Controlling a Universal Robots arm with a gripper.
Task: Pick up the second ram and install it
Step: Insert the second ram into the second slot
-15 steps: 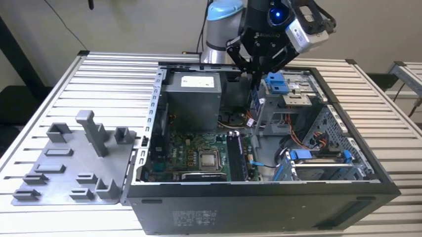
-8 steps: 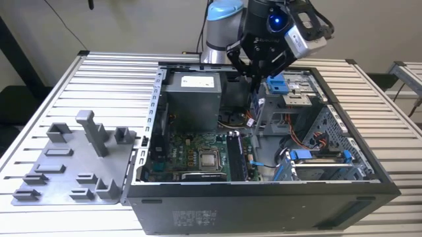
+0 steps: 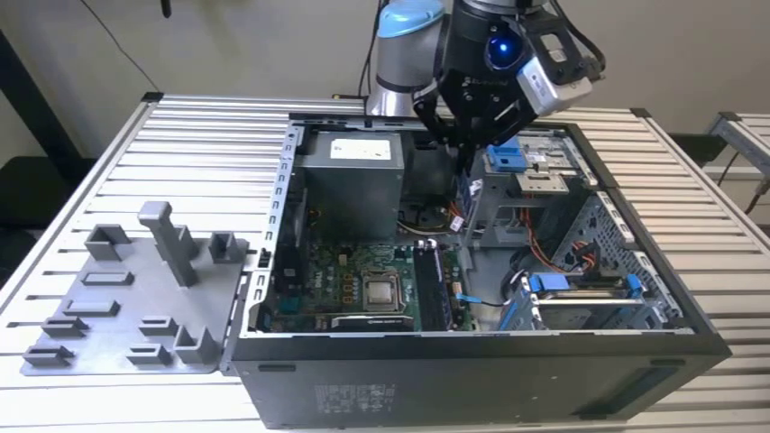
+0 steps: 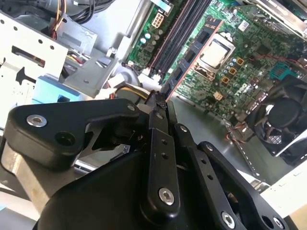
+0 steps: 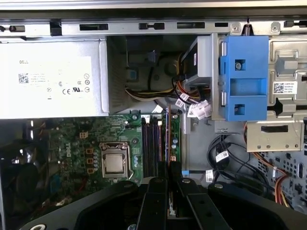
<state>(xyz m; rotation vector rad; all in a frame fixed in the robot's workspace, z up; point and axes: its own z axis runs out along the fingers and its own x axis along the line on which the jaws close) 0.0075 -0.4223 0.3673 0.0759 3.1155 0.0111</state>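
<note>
The second ram (image 5: 169, 139) stood on edge, clamped between the closed fingers of the pincer (image 5: 169, 179), a thin board seen almost edge-on in the first wrist view, with its lower end hanging over the long black memory slots (image 5: 153, 143) of the motherboard (image 5: 72, 143). In the second wrist view the same stick (image 4: 189, 52) ran away from the fingertips (image 4: 160, 103) at a slant, dark with small chips along it and a reddish edge, lying alongside the slots (image 4: 177, 33) (whether it touched them could not be told). Just beside the slots sat the bare processor socket (image 5: 114, 164) with its square metal cap, and beyond it a black fan (image 4: 283, 120). The grey power supply (image 5: 50, 79) filled the far corner of the open computer case (image 3: 673, 298), and a blue plastic bracket (image 5: 243, 79) sat on the metal drive cage near a bundle of coloured cables (image 5: 187, 96). In the exterior view the arm (image 3: 409, 45) reached down to the case from its far side, the pincer's fingertips about level with the open top. The case lay on its side on the slatted worktop (image 3: 180, 135), and towards the exterior view's left a grey tray (image 3: 132, 302) of upright plastic blocks rested near the worktop's front corner.
</note>
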